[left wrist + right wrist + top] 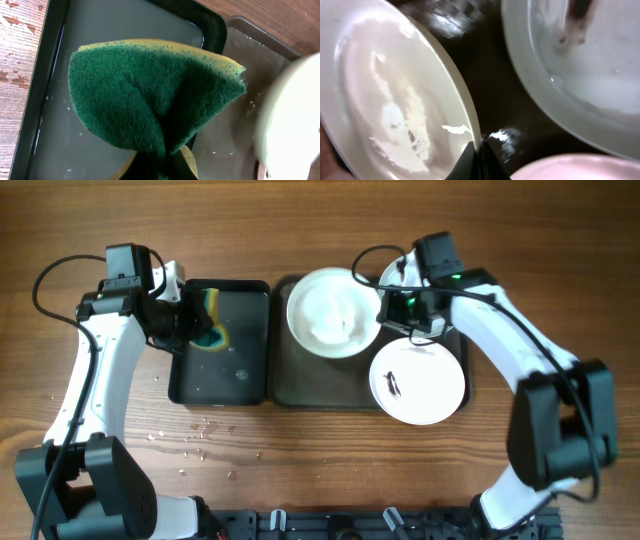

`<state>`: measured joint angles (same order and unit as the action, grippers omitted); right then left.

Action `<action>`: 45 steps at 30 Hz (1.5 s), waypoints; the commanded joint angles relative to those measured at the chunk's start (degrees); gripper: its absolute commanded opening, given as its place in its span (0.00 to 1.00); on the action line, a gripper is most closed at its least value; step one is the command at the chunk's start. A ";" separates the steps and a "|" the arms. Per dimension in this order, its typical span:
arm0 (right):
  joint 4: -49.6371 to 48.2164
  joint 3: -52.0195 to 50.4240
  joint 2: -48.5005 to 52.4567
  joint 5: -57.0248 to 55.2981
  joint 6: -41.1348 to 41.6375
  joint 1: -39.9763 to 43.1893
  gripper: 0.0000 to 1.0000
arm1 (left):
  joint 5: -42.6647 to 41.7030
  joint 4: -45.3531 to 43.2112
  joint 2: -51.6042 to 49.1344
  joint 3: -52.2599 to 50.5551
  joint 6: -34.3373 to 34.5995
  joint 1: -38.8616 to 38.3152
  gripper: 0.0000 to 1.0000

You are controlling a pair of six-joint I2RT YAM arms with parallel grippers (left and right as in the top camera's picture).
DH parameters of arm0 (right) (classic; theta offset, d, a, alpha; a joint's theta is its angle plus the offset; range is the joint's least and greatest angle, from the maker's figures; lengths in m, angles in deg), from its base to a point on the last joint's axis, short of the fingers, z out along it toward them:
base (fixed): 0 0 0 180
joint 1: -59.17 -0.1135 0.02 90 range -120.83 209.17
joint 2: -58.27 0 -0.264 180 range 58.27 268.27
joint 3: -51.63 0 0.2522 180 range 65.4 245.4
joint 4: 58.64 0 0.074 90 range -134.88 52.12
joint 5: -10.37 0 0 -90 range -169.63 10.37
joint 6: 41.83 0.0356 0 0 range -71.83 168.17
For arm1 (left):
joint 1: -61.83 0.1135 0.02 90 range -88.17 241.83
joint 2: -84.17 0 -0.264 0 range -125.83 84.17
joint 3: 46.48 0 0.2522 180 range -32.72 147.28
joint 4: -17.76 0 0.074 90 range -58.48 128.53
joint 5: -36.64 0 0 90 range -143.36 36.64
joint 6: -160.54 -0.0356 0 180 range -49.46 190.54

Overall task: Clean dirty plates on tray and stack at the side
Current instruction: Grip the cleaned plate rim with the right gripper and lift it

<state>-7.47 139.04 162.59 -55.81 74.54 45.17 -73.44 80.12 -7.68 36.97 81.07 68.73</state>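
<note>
Green scouring sponge [150,95] fills the left wrist view, folded over on itself, with its yellow backing showing along the upper edge. At the bottom of that view the left pincer [161,167] is pressed together on the fold, pinching the sponge. Beneath it lies the narrow black tray [55,60], which has a shallow film of water in it. Seen from overhead, the sponge hangs over the upper left part of this tray.

In the right wrist view, the right pincer [477,157] is clamped on the rim of one white plate. This held plate [385,100] is wet and carries pale residue and a few brown specks. From overhead it sits over the left half of the large tray [285,385], a dark grey-green rectangle with rounded corners just to the right of the black tray. The plate looks tilted, with its right rim at the pincer.

A smudged plate [430,385] lies flat on the lower right part of the large tray, its edge reaching past the tray's rim. It has a small dark mark left of its centre. A third plate [393,273] shows only as a white sliver at the tray's upper right, mostly hidden under the right arm.

Water drops [195,430] speckle the wooden counter [320,470] below the black tray.
</note>
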 commanded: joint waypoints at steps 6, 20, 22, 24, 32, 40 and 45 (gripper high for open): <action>-3.13 1.51 -5.11 -7.96 4.26 -5.22 0.04 | -3.67 0.26 0.72 -0.31 -1.18 -0.04 0.04; -35.52 1.51 8.66 -39.47 2.89 -29.68 0.04 | 5.18 7.67 19.63 -0.31 6.67 0.07 0.04; -39.08 1.51 9.90 -44.13 -1.01 -31.12 0.04 | 5.20 7.89 19.98 -0.31 6.64 0.07 0.04; -43.21 1.51 10.05 -49.86 -6.21 -32.11 0.04 | 5.20 7.85 19.80 -0.33 6.64 0.04 0.04; -67.71 1.51 7.52 -54.64 -50.29 -35.28 0.04 | 6.16 7.80 19.41 -0.33 6.64 -0.02 0.04; -80.30 1.51 6.99 -62.51 -73.79 -40.22 0.04 | 6.71 7.80 19.41 -0.33 6.64 -0.02 0.04; -83.34 1.51 6.99 -62.49 -74.55 -41.86 0.04 | 6.71 7.82 19.41 -0.33 6.64 -0.04 0.04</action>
<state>-89.55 139.81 171.42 -116.34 3.22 3.82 -66.84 88.15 11.64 36.64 87.23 68.73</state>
